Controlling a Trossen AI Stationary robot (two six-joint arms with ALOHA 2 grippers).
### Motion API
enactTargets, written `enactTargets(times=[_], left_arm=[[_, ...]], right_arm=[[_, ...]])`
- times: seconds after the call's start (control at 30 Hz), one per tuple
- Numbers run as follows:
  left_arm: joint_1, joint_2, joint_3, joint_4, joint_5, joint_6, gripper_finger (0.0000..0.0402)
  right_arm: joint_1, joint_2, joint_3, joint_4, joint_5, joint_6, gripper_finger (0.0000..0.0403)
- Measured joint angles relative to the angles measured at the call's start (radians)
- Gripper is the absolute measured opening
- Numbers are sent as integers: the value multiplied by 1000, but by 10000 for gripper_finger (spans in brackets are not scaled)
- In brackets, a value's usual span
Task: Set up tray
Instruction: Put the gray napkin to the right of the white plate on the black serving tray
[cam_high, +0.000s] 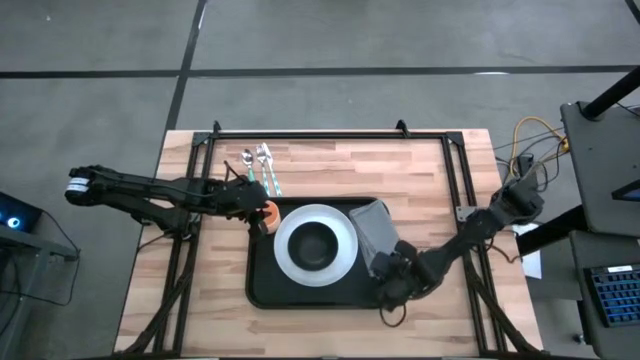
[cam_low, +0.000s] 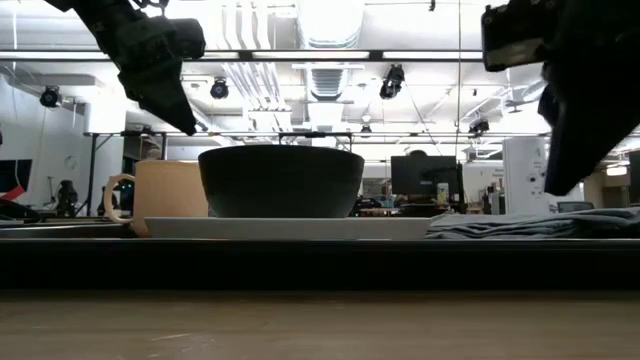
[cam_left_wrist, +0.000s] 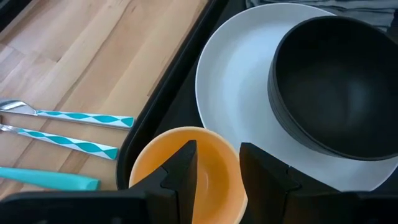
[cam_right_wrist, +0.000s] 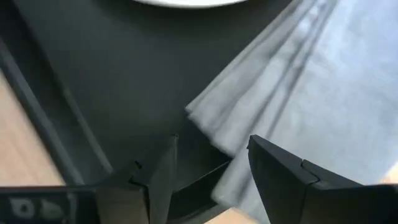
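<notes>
From above, the black tray (cam_high: 262, 285) sits mid-table holding a white plate (cam_high: 315, 243) with a dark bowl (cam_high: 313, 243), a grey napkin (cam_high: 375, 232) and an orange cup (cam_high: 268, 212). At table height, the cup (cam_low: 160, 197) stands beside the bowl (cam_low: 281, 181). Past the left wrist, the left gripper (cam_left_wrist: 217, 165) hangs parted over the cup (cam_left_wrist: 186, 168). Past the right wrist, the right gripper (cam_right_wrist: 211, 158) is parted above the napkin (cam_right_wrist: 311, 93).

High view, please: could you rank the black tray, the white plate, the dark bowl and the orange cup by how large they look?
1. Black rectangular tray
2. Round white plate
3. Dark round bowl
4. Orange cup, partly hidden by the left end effector, yet clearly smallest.
</notes>
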Motion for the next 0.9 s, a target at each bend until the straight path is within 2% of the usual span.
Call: enactTargets(times=[0.23,0.57,0.9], left_arm=[[0,-2,0,-1,1,0,102],[0,-4,0,0,2,0,102],[0,-6,0,4,3,0,102]], right_arm=[[8,89,108,-279,13,49,185],[39,145,161,-267,-12,60,185],[44,146,90,-259,-3,116,185]])
